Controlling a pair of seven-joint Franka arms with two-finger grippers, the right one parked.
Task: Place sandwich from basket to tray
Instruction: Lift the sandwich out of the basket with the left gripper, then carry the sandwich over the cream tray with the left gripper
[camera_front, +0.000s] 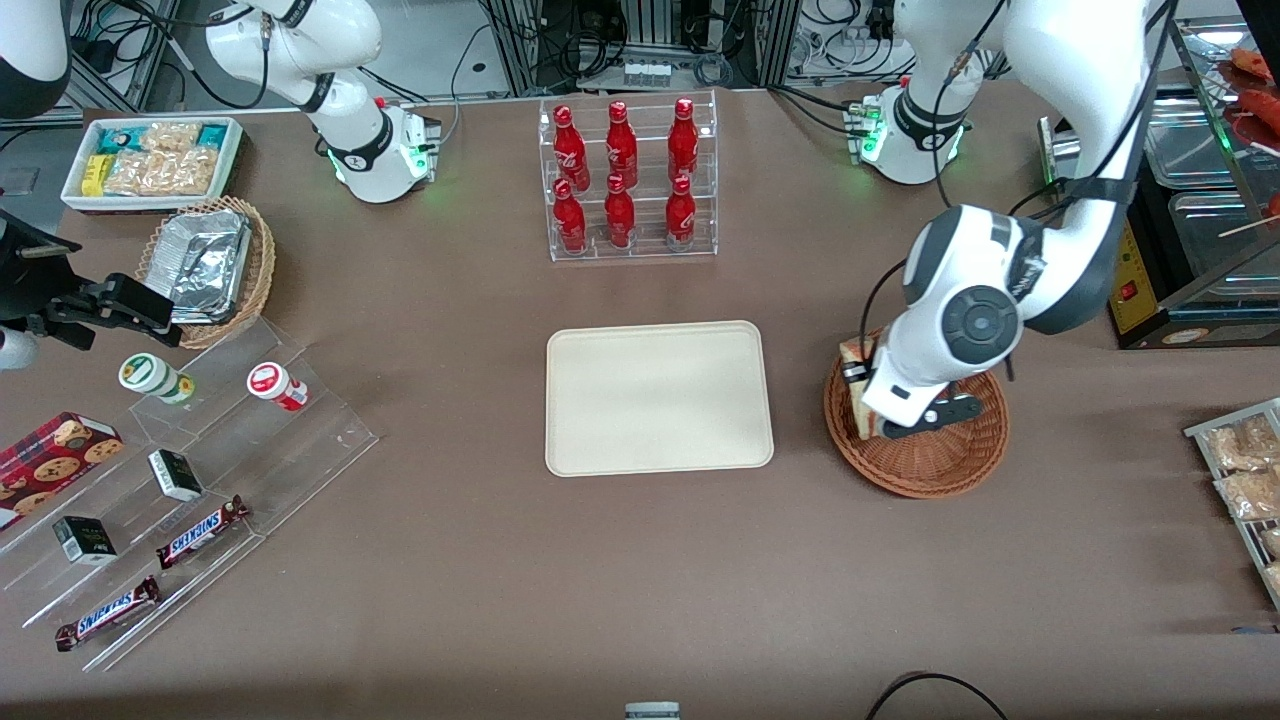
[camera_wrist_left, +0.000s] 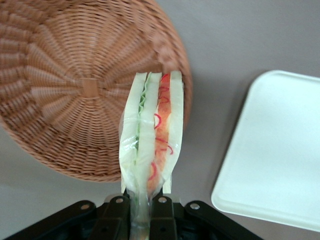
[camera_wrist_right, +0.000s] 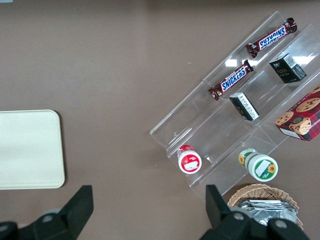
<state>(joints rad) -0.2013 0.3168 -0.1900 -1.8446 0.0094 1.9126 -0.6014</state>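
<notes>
the left arm's end effector (camera_wrist_left: 141, 210) is hanging over the reddish-brown basket (camera_front: 930, 462), at the rim nearest the tray, and its two fingers (camera_wrist_left: 161, 216) are clenching the sandwich (camera_wrist_left: 151, 145) by its wrapped end. the sandwich is sitting clear of the weave, lifted above the basket's edge, with its pale bread slices and red and green filling facing the wrist camera. in the front view a long strip of the sandwich (camera_front: 856, 352) is peeking out beside the arm. the cream tray (camera_front: 659, 398) is lying flat on the brown worktop (camera_front: 600, 580) just beside the basket, toward the parked arm's end, with a strip of worktop showing between them.
</notes>
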